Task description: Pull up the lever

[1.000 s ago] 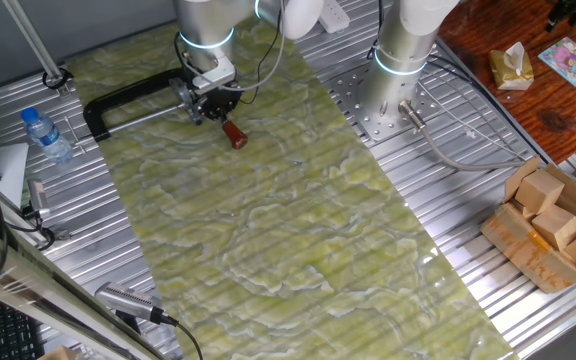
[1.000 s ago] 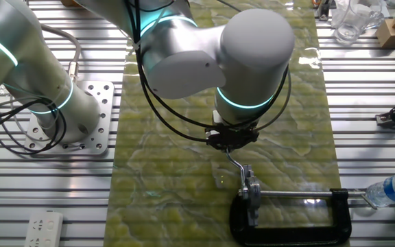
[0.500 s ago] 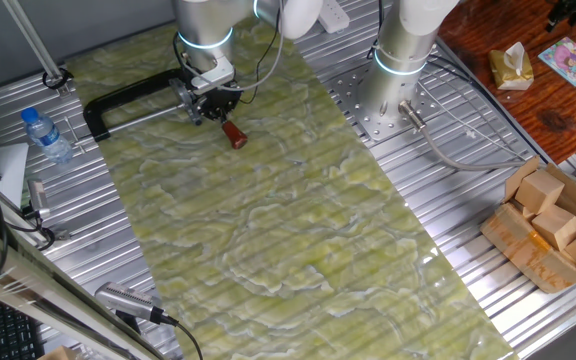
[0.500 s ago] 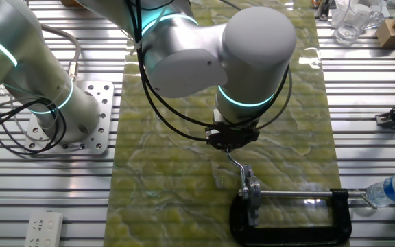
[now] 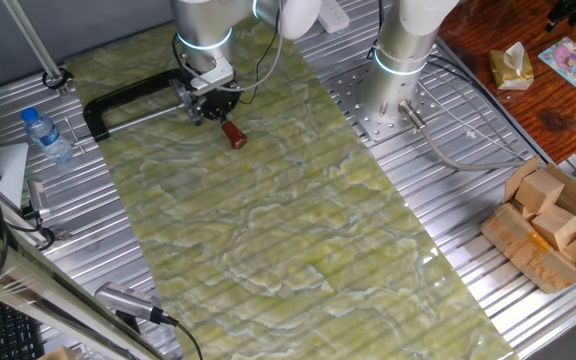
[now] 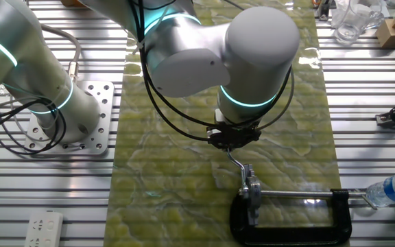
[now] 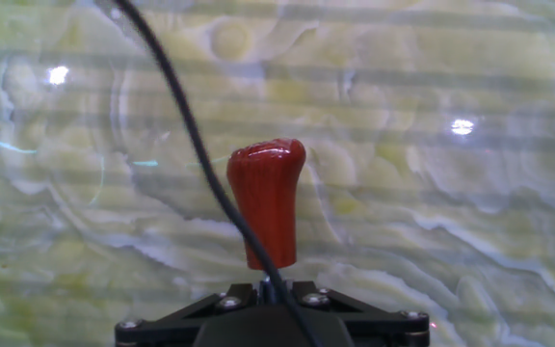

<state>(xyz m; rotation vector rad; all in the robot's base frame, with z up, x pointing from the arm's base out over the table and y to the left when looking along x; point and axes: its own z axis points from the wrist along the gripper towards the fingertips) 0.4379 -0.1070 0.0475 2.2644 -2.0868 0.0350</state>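
The lever (image 7: 266,214) juts out just ahead of the gripper (image 5: 213,103), its red-brown tip (image 5: 234,134) beyond the fingers and its thin stem running back between them. The jaws are closed on the stem. Behind the gripper lies the black clamp (image 5: 128,101) on the green mat (image 5: 298,230).

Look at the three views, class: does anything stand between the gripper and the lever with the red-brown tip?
Nothing visible does. The gripper is already at the lever, at its metal stem behind the red-brown tip. A thin black cable crosses the hand view in front of the tip, but whether it touches it cannot be told.
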